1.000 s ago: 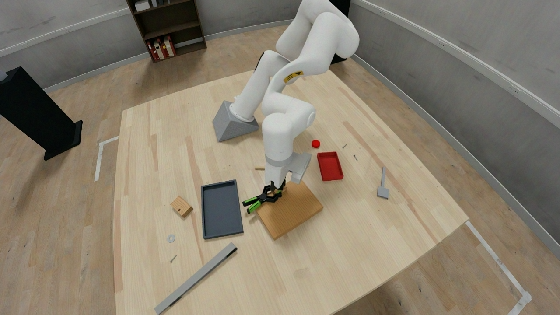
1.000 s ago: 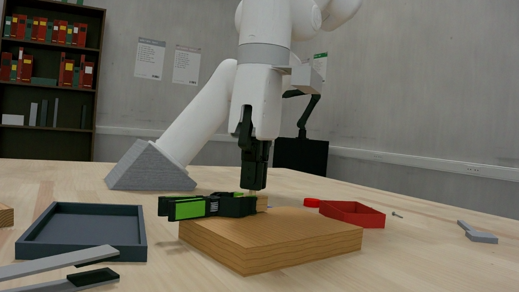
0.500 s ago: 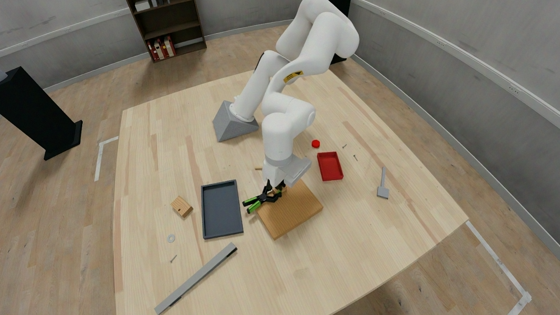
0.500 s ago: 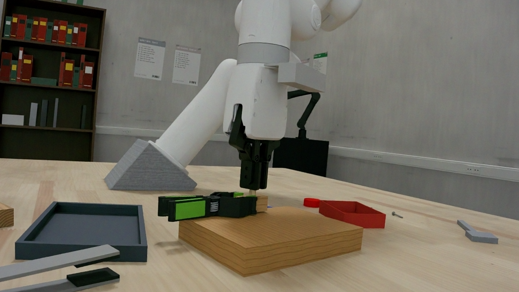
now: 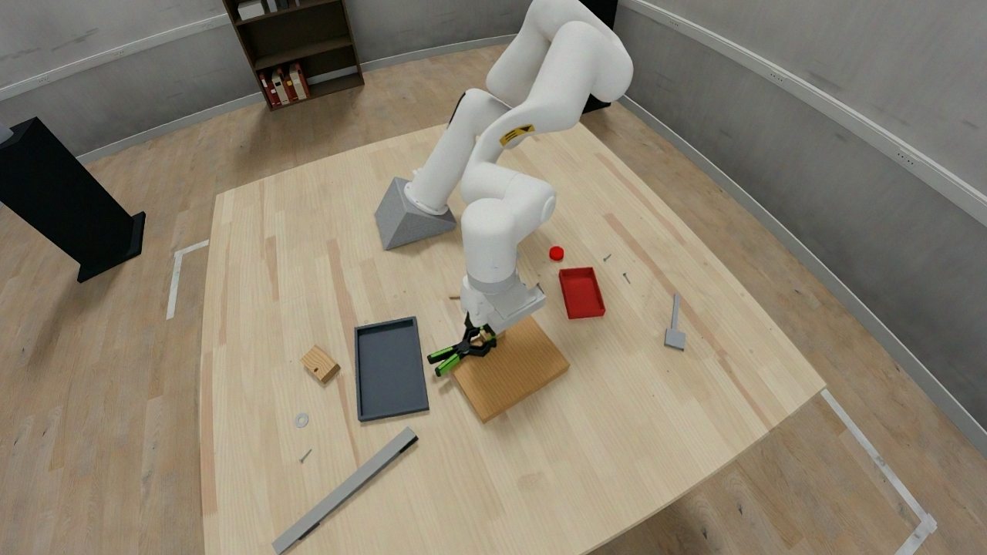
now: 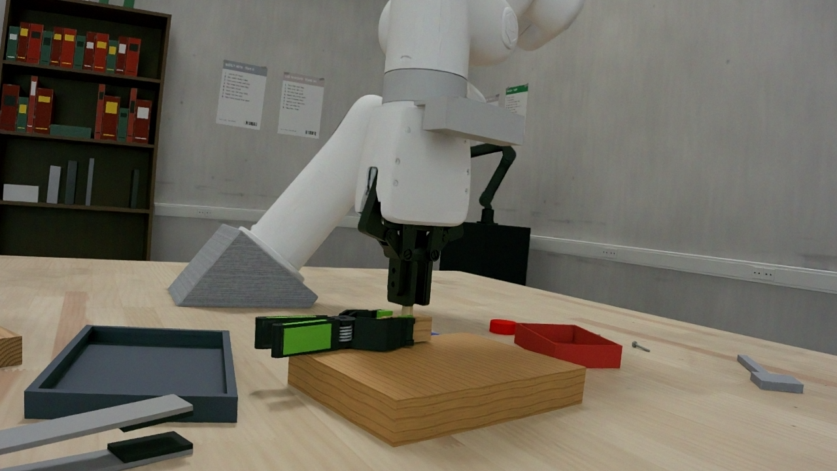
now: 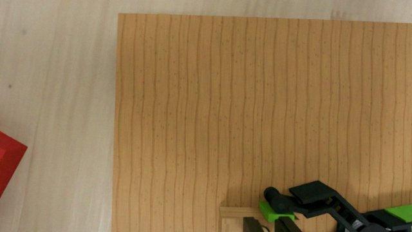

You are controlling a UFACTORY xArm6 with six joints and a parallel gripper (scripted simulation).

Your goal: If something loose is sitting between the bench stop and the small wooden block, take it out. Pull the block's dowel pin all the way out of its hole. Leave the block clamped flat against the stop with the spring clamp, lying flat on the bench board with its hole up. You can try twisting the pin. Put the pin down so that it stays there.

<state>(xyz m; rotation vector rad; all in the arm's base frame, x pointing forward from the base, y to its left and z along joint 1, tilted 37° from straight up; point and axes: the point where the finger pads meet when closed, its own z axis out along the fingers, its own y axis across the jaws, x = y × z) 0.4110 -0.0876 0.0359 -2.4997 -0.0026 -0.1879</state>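
Note:
My gripper points straight down over the far-left edge of the bench board. It is shut on the top of the dowel pin, which stands upright in the small wooden block. The block lies flat on the board. The black and green spring clamp grips it from the left, with its handles sticking out past the board's edge. The clamp and my fingers hide the bench stop and the gap beside the block.
A grey tray lies left of the board. A red tray and a red cap lie to its right. A spare wooden block, a long grey bar, a grey L-piece and small screws lie around.

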